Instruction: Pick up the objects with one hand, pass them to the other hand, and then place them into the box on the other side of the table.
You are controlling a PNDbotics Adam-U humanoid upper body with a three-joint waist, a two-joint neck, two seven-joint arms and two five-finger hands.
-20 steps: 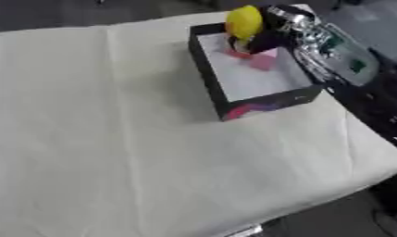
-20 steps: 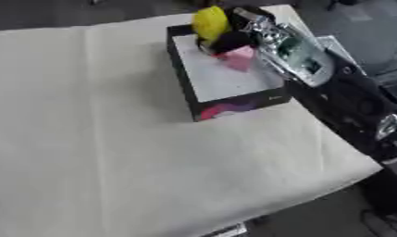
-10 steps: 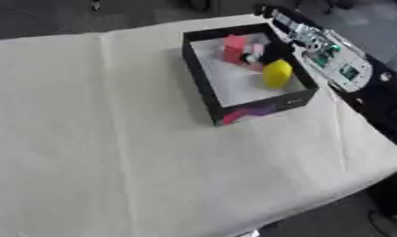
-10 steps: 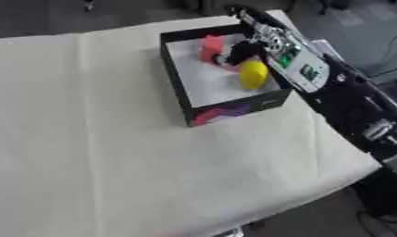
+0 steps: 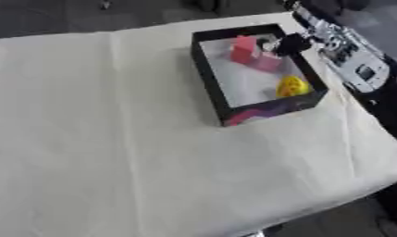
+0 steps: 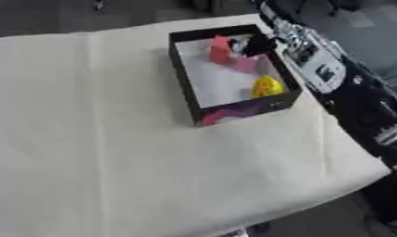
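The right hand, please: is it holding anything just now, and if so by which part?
Nothing: the right hand is over the box, and the yellow thing lies inside, apart from it.

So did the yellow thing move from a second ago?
Yes. The yellow thing was up over the far end of the box by the right hand; now it lies inside at the box's near end.

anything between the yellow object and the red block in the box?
Mostly bare white box floor. A pink object sits beside the red block, partly in the line toward the yellow object. Clearest in the left eye view.
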